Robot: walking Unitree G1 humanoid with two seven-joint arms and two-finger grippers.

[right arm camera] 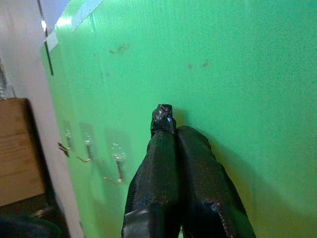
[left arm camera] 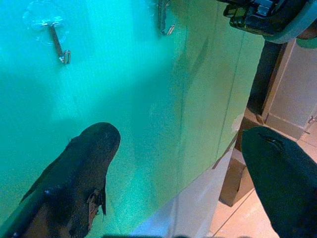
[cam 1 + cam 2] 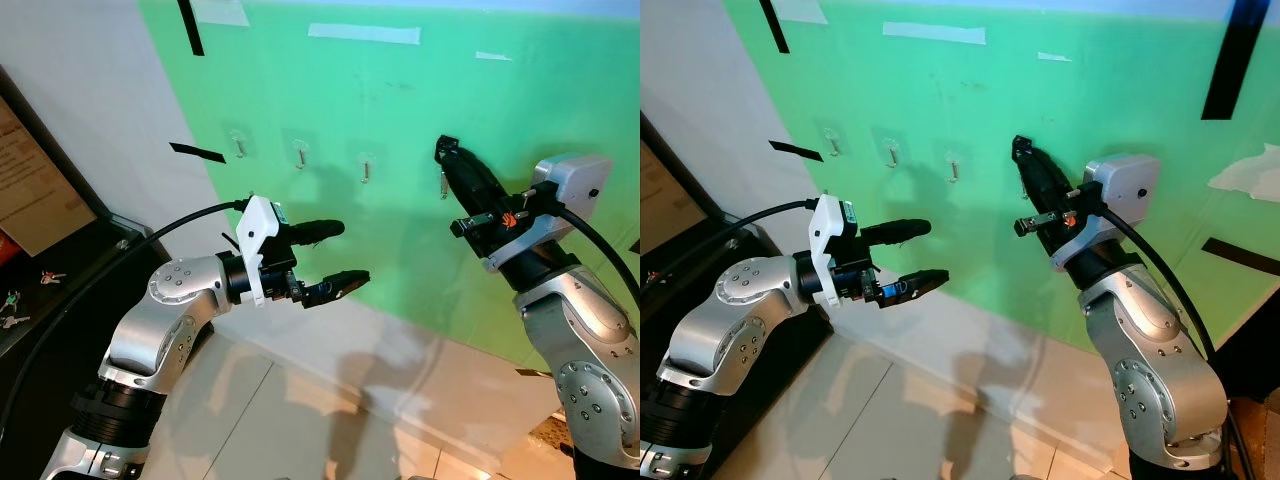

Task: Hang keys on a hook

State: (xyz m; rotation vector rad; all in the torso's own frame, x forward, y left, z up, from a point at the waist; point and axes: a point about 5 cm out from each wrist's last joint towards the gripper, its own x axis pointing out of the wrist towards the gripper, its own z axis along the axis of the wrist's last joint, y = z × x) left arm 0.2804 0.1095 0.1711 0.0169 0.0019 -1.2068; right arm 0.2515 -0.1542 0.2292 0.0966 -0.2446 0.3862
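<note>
Several small metal hooks sit in a row on a green wall board [image 3: 400,110]: hook [image 3: 238,146], hook [image 3: 299,154], hook [image 3: 365,169] and a fourth hook [image 3: 443,184]. My right gripper [image 3: 446,150] is raised against the board just above the fourth hook, its fingers [image 1: 168,148] pressed shut with no keys visible between them. My left gripper [image 3: 349,253] is open and empty, held in the air in front of the board below the third hook. Small keys with coloured tags [image 3: 12,300] lie on a black cabinet at the far left.
The black cabinet [image 3: 110,240] stands by my left arm, with a brown board [image 3: 30,190] on it. Black tape strips [image 3: 196,152] mark the wall. The pale tiled floor [image 3: 300,420] runs below the board.
</note>
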